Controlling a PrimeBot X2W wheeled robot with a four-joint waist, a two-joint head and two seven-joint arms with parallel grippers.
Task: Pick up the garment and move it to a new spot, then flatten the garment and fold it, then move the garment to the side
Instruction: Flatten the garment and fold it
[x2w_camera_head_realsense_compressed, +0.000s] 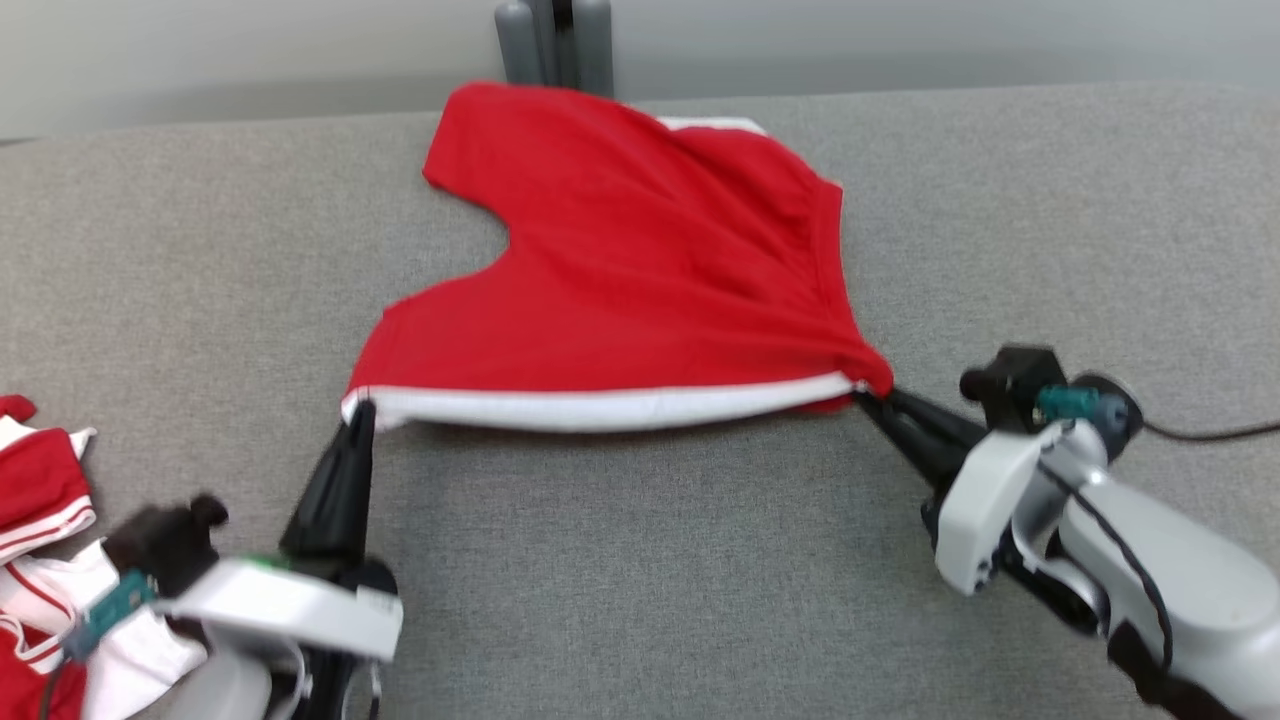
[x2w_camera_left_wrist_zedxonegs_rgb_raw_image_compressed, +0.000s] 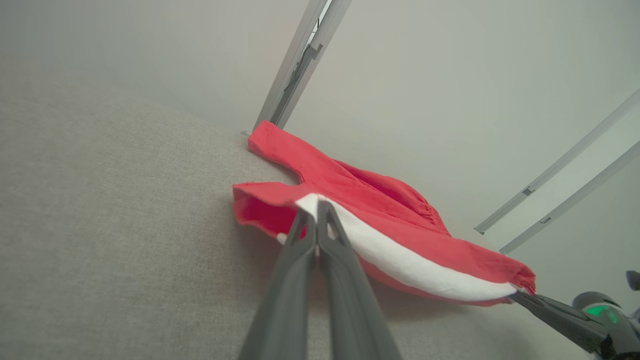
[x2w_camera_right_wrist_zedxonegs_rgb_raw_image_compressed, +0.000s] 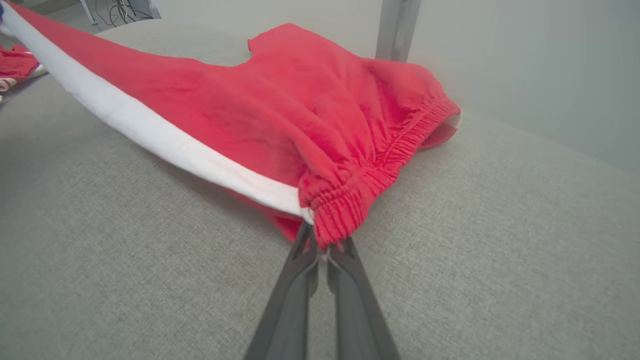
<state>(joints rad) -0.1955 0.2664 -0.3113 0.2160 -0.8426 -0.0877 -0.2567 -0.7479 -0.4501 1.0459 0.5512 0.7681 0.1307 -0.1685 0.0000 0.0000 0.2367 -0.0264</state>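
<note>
Two grips are carrying this moment, so start from the big picture: the grey tabletop (x2w_camera_head_realsense_compressed: 640, 560) is stretching across your whole head view. The red garment (x2w_camera_head_realsense_compressed: 620, 270), a pair of shorts with a white side stripe, is lying in its middle and reaching back toward the far edge. A heap of red-and-white clothes (x2w_camera_head_realsense_compressed: 40, 520) is sitting well apart at your left edge. The near edge of the garment, the white stripe, is running left to right between your arms, and that is its long axis now. It is looking taut and lifted a little off the surface, while the rest is trailing away from you on the tabletop. Your left fingers (x2w_camera_head_realsense_compressed: 360, 408) are clenching the hem corner of that stripe, and your right fingers (x2w_camera_head_realsense_compressed: 880, 398) are pinching the gathered waistband corner. Each arm is sitting nearest its own end, so I am judging that any coming drag or lay-down is depending on both ends travelling together, square to the stripe.
</note>
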